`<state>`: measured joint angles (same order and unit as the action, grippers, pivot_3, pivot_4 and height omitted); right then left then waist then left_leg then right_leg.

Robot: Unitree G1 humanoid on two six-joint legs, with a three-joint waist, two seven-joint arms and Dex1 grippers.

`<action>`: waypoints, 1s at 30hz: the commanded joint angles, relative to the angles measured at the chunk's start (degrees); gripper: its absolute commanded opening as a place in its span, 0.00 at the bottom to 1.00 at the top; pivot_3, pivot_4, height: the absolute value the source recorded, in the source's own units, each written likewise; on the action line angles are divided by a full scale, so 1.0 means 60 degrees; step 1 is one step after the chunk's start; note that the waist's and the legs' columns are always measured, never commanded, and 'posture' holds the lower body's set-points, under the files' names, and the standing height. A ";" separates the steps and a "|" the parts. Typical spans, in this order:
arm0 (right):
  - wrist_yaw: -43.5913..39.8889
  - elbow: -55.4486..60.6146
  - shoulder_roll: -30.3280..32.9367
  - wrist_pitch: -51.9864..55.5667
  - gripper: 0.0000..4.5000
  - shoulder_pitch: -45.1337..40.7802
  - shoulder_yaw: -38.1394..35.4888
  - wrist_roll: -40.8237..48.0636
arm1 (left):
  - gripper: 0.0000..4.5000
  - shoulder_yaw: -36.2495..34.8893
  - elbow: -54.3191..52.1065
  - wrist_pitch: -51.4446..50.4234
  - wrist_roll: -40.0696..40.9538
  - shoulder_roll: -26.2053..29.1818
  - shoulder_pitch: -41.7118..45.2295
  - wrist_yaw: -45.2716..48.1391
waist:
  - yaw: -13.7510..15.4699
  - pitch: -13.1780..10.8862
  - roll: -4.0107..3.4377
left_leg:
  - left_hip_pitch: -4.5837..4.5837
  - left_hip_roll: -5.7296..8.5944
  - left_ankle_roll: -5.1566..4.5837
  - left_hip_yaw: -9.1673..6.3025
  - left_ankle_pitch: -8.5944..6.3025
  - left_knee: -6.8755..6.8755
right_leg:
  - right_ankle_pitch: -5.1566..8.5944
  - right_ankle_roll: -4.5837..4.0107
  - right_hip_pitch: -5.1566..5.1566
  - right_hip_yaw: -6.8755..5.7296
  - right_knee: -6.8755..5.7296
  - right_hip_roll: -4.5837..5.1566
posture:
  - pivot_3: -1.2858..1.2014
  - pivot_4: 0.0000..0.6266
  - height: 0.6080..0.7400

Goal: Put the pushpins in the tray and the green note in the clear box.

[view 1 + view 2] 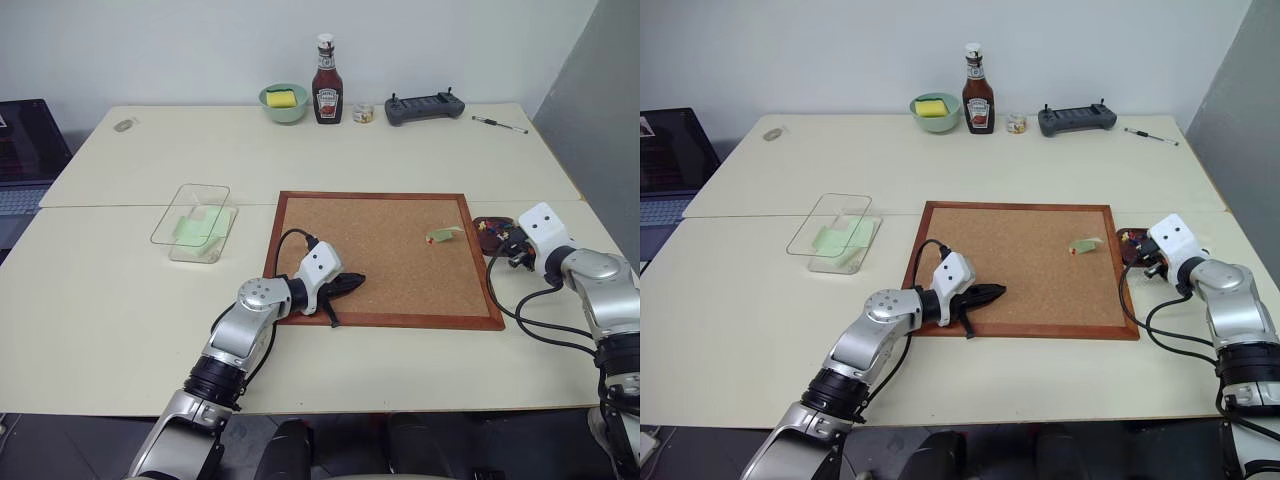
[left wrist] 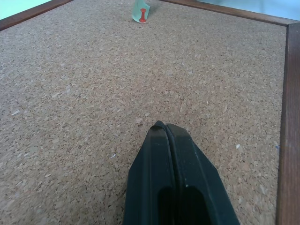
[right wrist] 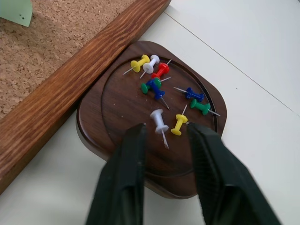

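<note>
Right wrist view shows pushpins [image 3: 161, 84] lying loose in the tray [image 3: 117, 112] beside the corkboard [image 1: 380, 255], right gripper [image 3: 161, 140] jaws parted, empty. Left gripper [image 2: 166, 131] jaws closed on nothing over cork. Green note [image 1: 441, 235] pinned on the board; clear box [image 1: 195, 222] holds flat green sheets [image 1: 200, 228].

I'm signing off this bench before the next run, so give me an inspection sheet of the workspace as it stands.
Surface: pale table, with a seam across it; framed corkboard lying flat.
Job's things: tray against the corkboard's right edge, holding pushpins; green note on the cork, held by a red pin; clear box left of the board, pale green sheets inside.
Clutter: along the back edge, green bowl with a yellow item, ketchup bottle, small jar, handheld controller, pen.
Grippers: left gripper over the cork, jaws shut, empty; right gripper over the tray, jaws apart.
Cables: black leads at both wrists.
Surroundings: white wall; laptop at far left.
</note>
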<state>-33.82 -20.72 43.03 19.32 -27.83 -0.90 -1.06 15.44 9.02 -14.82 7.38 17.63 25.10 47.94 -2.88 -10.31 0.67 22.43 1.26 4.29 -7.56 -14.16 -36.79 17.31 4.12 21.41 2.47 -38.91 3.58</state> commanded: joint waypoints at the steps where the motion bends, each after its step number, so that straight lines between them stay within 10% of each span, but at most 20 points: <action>1: 0.0038 0.0117 0.0054 -0.0151 0.56 -0.0234 -0.0247 0.0038 | 0.00 0.0196 0.0113 -0.0164 -0.0166 0.0017 -0.0204 0.0019 | 0.0000 0.0000 0.0000 | 0.0000 0.0000 0.0000 0.0000 0.0000 0.0000 | 0.0000 0.0000 0.0000 0.0000 0.0000 0.0000 | 0.52 0.24 1.00; 8: -0.0813 0.1300 0.0205 0.0781 0.86 -0.0001 -0.0770 0.1052 | 0.00 0.0175 0.0110 -0.0150 -0.0165 0.0068 -0.0200 0.0053 | 0.0001 0.0000 0.0000 | 0.0000 0.0000 0.0000 0.0000 0.0000 0.0000 | 0.0000 0.0000 0.0000 0.0001 0.0000 0.0000 | 0.52 0.24 1.00; 19: -0.2165 0.4161 -0.0396 0.3284 0.86 0.1155 -0.0502 0.3172 | 0.00 0.0134 0.0020 -0.0217 -0.0146 0.0123 -0.0241 0.0046 | 0.0004 -0.0001 0.0002 | 0.0000 -0.0003 0.0000 -0.0008 0.0000 -0.0001 | 0.0000 0.0001 -0.0005 -0.0006 0.0004 -0.0001 | 0.52 0.24 1.00; 30: -0.1448 0.1978 -0.1633 0.1475 0.86 -0.0241 0.0186 0.2294 | 0.00 0.0138 -0.0020 -0.0267 -0.0156 0.0130 -0.0247 0.0020 | 0.0000 -0.0002 0.0003 | -0.0002 -0.0002 0.0000 -0.0008 0.0000 0.0000 | 0.0001 0.0001 -0.0001 -0.0006 0.0002 -0.0002 | 0.52 0.24 1.00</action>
<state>-43.17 -7.49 33.64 31.25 -27.28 0.39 13.70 15.44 8.48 -15.01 7.35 17.93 24.80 48.05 -2.88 -10.32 0.69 22.42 1.24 4.29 -7.61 -14.16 -36.79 17.31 4.12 21.40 2.43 -38.90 3.57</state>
